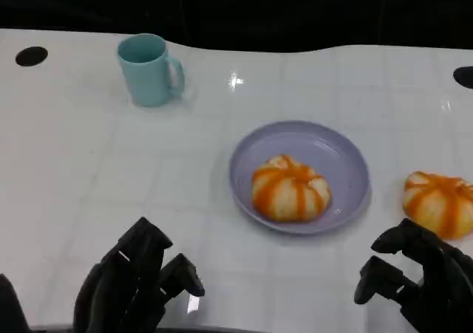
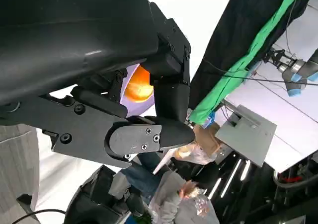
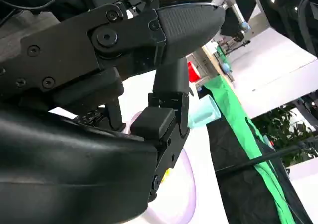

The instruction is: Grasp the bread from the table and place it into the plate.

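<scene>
A lavender plate point(image 1: 336, 156) lies mid-table with one orange-striped bread bun point(image 1: 290, 189) on it. A second, similar bun point(image 1: 440, 202) sits on the white table to the plate's right. My right hand point(image 1: 417, 277) hovers just in front of that second bun, fingers apart and holding nothing. My left hand point(image 1: 137, 281) hovers at the near left, well away from the plate, also holding nothing. In the left wrist view a bun point(image 2: 138, 87) peeks between my left hand's fingers point(image 2: 171, 97). The right wrist view catches the plate's rim point(image 3: 188, 194) past the hand.
A teal mug point(image 1: 150, 69) stands at the far left of the table, also seen as a mug point(image 3: 206, 112) in the right wrist view. Dark round holes point(image 1: 31, 55) mark the table's far corners. A person point(image 2: 174, 194) is off to the side of the table.
</scene>
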`<state>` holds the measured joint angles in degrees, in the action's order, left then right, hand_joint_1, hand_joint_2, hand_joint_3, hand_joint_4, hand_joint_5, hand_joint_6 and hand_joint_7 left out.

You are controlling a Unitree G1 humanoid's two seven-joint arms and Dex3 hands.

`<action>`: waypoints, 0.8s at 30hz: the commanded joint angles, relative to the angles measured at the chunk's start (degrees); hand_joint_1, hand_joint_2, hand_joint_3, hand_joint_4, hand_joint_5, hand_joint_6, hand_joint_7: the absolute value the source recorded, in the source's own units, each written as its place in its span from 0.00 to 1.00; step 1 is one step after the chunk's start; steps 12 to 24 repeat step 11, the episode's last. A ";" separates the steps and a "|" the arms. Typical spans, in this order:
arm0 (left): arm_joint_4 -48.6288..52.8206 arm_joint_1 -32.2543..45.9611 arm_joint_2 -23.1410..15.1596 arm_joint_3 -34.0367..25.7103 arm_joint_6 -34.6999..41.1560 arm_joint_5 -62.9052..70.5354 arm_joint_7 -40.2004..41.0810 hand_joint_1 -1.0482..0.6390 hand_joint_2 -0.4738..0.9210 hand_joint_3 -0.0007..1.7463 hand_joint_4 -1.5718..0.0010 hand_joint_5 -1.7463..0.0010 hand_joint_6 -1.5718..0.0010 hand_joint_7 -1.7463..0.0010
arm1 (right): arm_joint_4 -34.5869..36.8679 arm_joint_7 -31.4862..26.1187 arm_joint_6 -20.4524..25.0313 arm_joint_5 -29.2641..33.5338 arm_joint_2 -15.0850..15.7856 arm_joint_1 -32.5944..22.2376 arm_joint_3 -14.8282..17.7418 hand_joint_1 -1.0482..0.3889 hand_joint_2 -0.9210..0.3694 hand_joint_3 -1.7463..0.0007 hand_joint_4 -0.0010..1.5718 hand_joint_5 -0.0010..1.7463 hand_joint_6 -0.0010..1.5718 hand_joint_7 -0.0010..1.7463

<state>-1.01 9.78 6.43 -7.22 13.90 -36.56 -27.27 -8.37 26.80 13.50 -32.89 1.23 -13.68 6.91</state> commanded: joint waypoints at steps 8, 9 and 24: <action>1.13 -0.65 0.12 0.15 -1.98 1.26 -0.10 0.31 1.00 0.24 0.54 0.00 0.68 0.00 | 1.18 1.91 -1.33 -0.15 1.67 0.42 1.19 0.37 0.00 0.87 0.47 0.88 0.52 0.58; 1.35 -0.82 0.04 0.14 -1.94 1.07 -0.32 0.31 1.00 0.24 0.54 0.00 0.68 0.00 | 1.35 1.93 -1.41 -0.02 1.74 0.52 1.18 0.37 0.00 0.87 0.48 0.88 0.52 0.58; 1.81 -1.12 0.14 0.08 -2.07 0.80 -0.51 0.31 1.00 0.25 0.54 0.00 0.69 0.00 | 1.64 2.01 -1.27 -0.10 1.89 0.69 1.22 0.37 0.00 0.87 0.48 0.87 0.52 0.59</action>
